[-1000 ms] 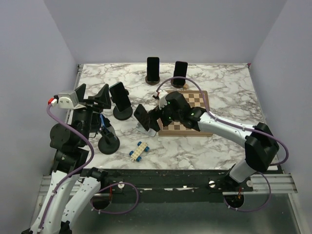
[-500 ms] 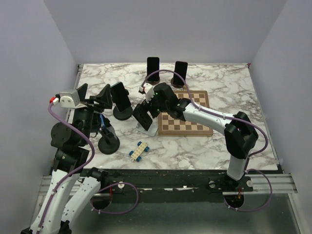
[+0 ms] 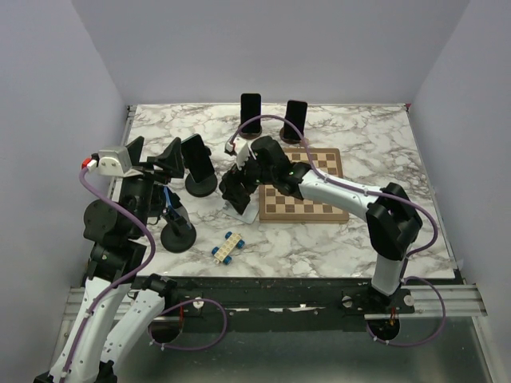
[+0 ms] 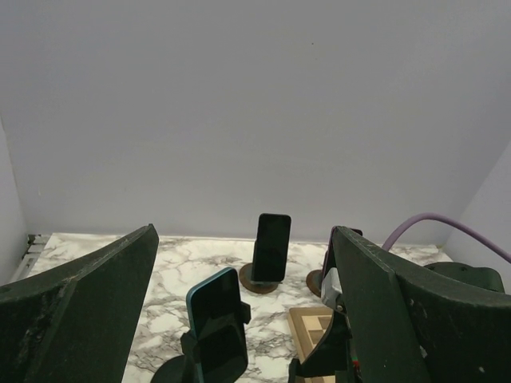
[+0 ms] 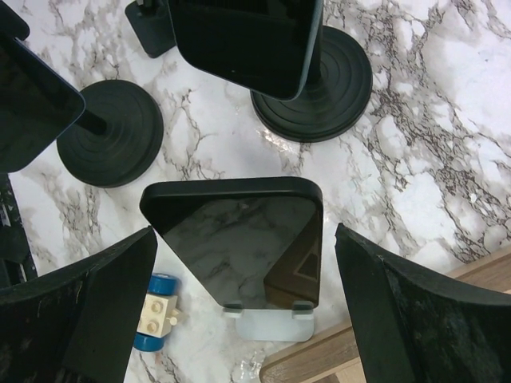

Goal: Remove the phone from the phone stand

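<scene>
A black phone (image 5: 239, 239) leans tilted back in a small pale stand (image 5: 267, 325), just left of the chessboard. My right gripper (image 5: 244, 231) hangs over it, open. One finger is on each side of the phone and neither touches it. From above, the right gripper (image 3: 235, 187) covers most of the phone, and only the stand's foot (image 3: 248, 213) shows. My left gripper (image 3: 152, 155) is raised at the left side of the table, open and holding nothing (image 4: 243, 231).
A blue-cased phone (image 3: 196, 159) stands on a black round base behind the stand. Another black round base (image 3: 177, 235) is at its left. Two phones (image 3: 251, 113) (image 3: 295, 120) stand at the back. A wooden chessboard (image 3: 307, 187) and a blue-wheeled brick car (image 3: 227, 247) lie nearby.
My right arm has swung left from over the chessboard to above the phone on the pale stand, its jaws staying open. The left arm has not moved.
</scene>
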`<state>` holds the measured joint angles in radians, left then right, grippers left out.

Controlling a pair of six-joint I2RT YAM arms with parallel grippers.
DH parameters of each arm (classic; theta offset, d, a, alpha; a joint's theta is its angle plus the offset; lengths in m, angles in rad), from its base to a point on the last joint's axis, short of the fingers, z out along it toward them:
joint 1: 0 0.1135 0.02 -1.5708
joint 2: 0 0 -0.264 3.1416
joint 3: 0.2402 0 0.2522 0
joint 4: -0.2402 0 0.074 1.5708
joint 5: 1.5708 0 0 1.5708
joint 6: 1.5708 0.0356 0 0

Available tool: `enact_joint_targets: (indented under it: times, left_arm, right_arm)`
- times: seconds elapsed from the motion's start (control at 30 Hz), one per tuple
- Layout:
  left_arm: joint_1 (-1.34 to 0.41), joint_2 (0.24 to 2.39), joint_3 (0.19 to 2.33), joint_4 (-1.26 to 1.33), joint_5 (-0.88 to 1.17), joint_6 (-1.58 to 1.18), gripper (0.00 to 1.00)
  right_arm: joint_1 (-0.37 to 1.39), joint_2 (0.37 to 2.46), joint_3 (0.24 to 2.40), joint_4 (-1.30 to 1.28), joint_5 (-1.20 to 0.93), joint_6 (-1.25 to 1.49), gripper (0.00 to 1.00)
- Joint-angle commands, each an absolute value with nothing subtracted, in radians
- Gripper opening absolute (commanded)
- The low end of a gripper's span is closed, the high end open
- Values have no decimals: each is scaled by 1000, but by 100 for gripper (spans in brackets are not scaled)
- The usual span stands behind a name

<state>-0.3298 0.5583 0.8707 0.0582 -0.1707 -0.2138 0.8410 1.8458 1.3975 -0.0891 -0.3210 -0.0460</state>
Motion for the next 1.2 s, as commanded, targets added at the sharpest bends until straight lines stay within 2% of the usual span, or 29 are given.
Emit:
enact_joint_targets:
  times: [0.0,0.13,0.33,0.73,1.03,1.17]
  left_arm:
    - [-335,566,862,65,-156,-213,99]
    - [-335,569,861,64,-156,-215,99]
    - [-336,571,859,65,-154,-215,99]
    - [-336,585,861,63,-143,-224,99]
    - [-336,590,861,62,-146,-225,99]
    - [-336,588,862,63,-144,-225,99]
  right_arm:
    - [876,1850,1377,-41,-288,-42,100]
    - [899,1856,1367,-17,-175,-36,100]
    - [899,1870,1375,-30,-154,-34,90]
    - [899,1885,1393,-64,-174,-54,91]
    - [899,1885,1411,-77,-149,-33,67]
    - [899,1859,1409,-78,-141,-19,60]
